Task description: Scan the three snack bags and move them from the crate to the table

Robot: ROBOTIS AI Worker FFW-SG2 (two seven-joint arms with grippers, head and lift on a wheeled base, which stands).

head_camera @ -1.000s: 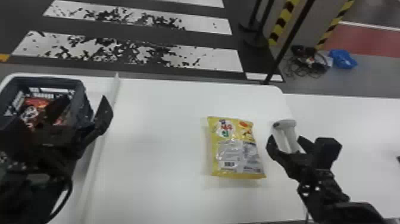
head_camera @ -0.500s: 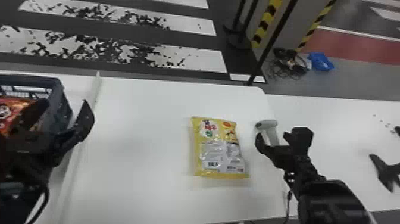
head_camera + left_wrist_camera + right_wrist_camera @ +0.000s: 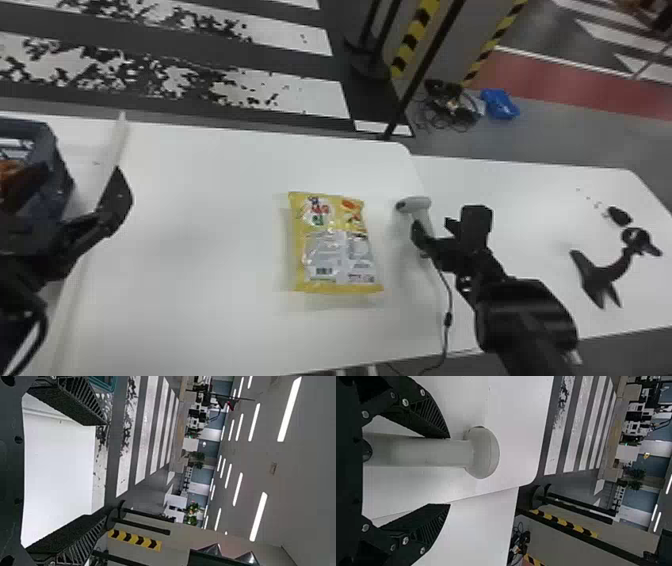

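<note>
In the head view, the yellow snack bag (image 3: 332,215) lies flat on the white table (image 3: 200,240), its printed label and barcode facing up. To its right is the pale scanner (image 3: 419,204), with my right gripper (image 3: 434,229) at its handle. The right wrist view has the scanner handle (image 3: 431,451) between the parted fingers of my right gripper (image 3: 449,471), nearer one of them. My left gripper (image 3: 77,175) is beside the dark crate (image 3: 52,175), which holds an orange-red snack bag (image 3: 11,172). In the left wrist view, my left gripper (image 3: 104,469) is open with nothing between its fingers.
A pale raised strip (image 3: 82,280) runs between crate and table. The scanner's cable (image 3: 448,305) hangs toward the near edge. A black hooked object (image 3: 600,272) lies on the adjoining table at right. Beyond the tables stand a dark post (image 3: 425,65) and striped barriers.
The head view has swung to the right, so the crate, yellow bag and scanner appear farther left. Against the scanner, my right gripper has shifted slightly right and forward. My left gripper remains open; my right gripper is closing.
</note>
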